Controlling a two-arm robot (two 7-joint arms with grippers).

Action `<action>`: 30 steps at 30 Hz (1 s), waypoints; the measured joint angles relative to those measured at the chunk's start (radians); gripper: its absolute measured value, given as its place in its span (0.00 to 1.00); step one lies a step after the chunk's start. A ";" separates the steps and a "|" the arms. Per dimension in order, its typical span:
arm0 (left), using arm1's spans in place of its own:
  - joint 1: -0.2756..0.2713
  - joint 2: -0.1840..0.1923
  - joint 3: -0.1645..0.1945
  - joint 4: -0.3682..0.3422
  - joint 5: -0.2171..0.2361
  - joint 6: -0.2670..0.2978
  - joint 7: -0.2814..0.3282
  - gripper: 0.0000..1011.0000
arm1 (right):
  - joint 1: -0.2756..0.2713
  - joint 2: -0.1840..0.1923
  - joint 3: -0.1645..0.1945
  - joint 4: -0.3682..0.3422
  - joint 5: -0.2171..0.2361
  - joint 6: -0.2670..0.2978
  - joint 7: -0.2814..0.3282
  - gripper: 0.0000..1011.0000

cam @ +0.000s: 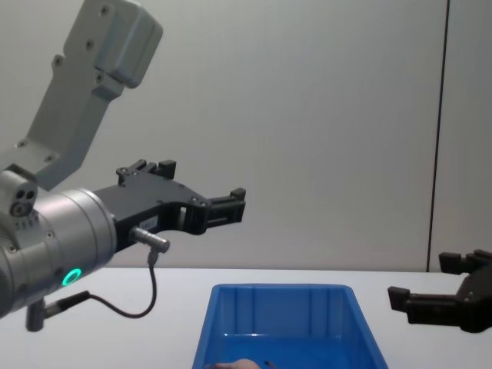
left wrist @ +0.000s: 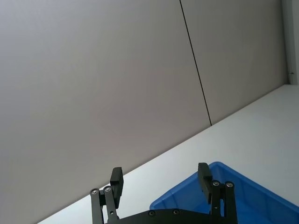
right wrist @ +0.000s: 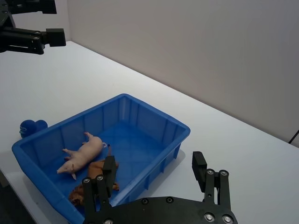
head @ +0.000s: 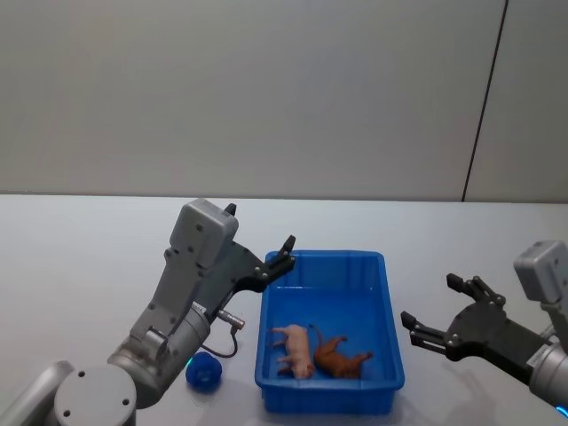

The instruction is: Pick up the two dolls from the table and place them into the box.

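Grey joints of the left arm sit closest, at the near-left corner of the head view, and the arm rises from there toward the box. The left gripper hangs in the air by the box's far-left corner. In the chest view it is well above the rim, with its fingers spread wide and nothing between them.

The box stands on the white table, a little right of centre, its long sides running near to far. Both dolls are inside it, lying on the floor at the near end. The pale pink doll lies on the left, on its side with legs stretched out. The brown-orange doll lies just right of it, and whether the two touch I cannot tell.

A small round blue object rests on the table just left of the box's near-left corner, close beside the left arm.

The right gripper hovers to the right of the box, apart from it and low over the table — fingers pointing toward the box, spread open, holding nothing. In the chest view it sits far lower than the left one.

A plain grey wall stands behind the far edge of the table.
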 joint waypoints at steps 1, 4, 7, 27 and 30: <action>0.003 0.005 -0.001 -0.006 0.006 0.010 -0.004 0.99 | -0.002 0.002 0.001 0.000 0.001 -0.002 0.000 0.99; 0.014 0.022 -0.006 -0.026 0.017 0.038 -0.012 0.99 | -0.005 0.006 0.004 -0.001 0.003 -0.006 0.001 0.99; 0.032 0.044 -0.011 -0.047 0.019 0.065 -0.015 0.99 | -0.007 0.010 0.006 -0.002 0.004 -0.009 0.002 0.99; 0.184 0.183 -0.051 -0.118 -0.093 0.153 0.031 0.99 | -0.013 0.020 0.011 -0.004 0.008 -0.018 0.003 0.99; 0.195 0.191 -0.055 -0.104 -0.112 0.151 0.026 0.99 | -0.013 0.020 0.011 -0.004 0.008 -0.018 0.003 0.99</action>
